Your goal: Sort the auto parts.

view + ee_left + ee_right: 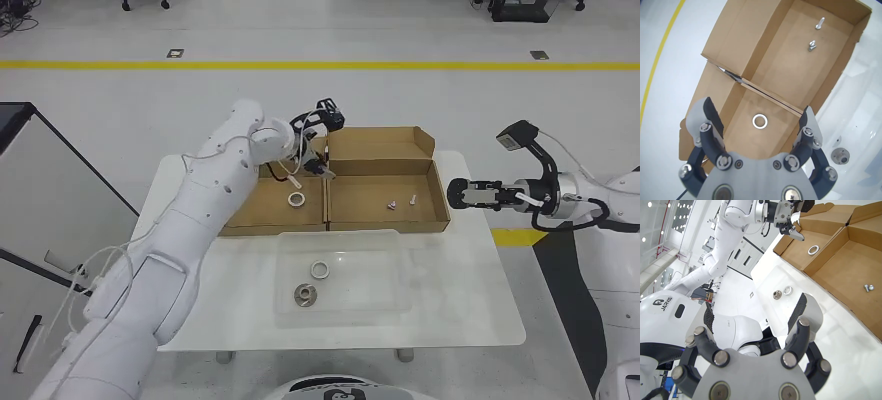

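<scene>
Near edge of the table (470, 300): a clear tray (370, 295). It holds a flanged hub (305, 294) toward its near left corner and the tray ring (321, 269) just beyond. The right wrist view shows the two close but apart. Beyond the tray, toward the far edge, stands a two-compartment cardboard box (385, 143). Left compartment: the boxed ring (760, 121) lies flat on the floor, nearer the divider than the outer wall. Right compartment: three bolts (393, 204) lie right of mid-floor, and the left wrist view shows a gap between one and the other two. The left gripper (757, 106) hangs over the left compartment, jaws spread wide with the boxed ring below them. The right wrist view, side-on, shows it raised off the floor and apart from that ring. The right gripper (455, 192) sits just beside the box's right wall, toward the table's right edge, jaws wide.
</scene>
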Controlling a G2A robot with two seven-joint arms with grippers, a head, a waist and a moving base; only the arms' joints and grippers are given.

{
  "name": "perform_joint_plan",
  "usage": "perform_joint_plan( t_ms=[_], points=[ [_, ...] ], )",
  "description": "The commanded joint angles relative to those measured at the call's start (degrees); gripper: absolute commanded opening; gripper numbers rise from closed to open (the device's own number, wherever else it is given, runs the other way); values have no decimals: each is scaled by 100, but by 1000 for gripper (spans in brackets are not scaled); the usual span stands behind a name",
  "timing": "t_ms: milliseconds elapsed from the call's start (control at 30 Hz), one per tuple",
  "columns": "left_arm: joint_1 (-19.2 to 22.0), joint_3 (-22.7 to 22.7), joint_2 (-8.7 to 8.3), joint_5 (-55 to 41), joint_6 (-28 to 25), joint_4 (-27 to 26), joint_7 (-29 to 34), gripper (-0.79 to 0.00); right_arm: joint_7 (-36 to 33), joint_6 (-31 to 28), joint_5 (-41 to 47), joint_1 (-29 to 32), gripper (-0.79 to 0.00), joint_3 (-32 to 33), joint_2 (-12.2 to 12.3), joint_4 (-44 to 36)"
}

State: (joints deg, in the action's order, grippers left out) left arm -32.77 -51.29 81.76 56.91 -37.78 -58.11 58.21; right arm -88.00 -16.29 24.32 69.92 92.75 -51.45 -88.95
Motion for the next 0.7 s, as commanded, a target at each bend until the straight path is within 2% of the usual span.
perform_joint_plan(
  t_ms=[0,133,267,400,567,667],
  points=[
    [-450,-268,-153,-74,-21,-983,458,0,0,0,0,0,0,0,0,0],
    [-1267,-558,-421,-170,179,-2472,1009,0,0,0,0,0,0,0,0,0],
    [-1698,-484,-678,-382,419,-3323,1250,0,0,0,0,0,0,0,0,0],
    [-1888,-233,-922,-765,605,-3841,1436,0,0,0,0,0,0,0,0,0],
    [-1931,129,-1195,-1499,904,-4223,1735,0,0,0,0,0,0,0,0,0],
    [-1937,155,-1240,-1678,972,-4262,1802,0,0,0,0,0,0,0,0,0]
  ],
)
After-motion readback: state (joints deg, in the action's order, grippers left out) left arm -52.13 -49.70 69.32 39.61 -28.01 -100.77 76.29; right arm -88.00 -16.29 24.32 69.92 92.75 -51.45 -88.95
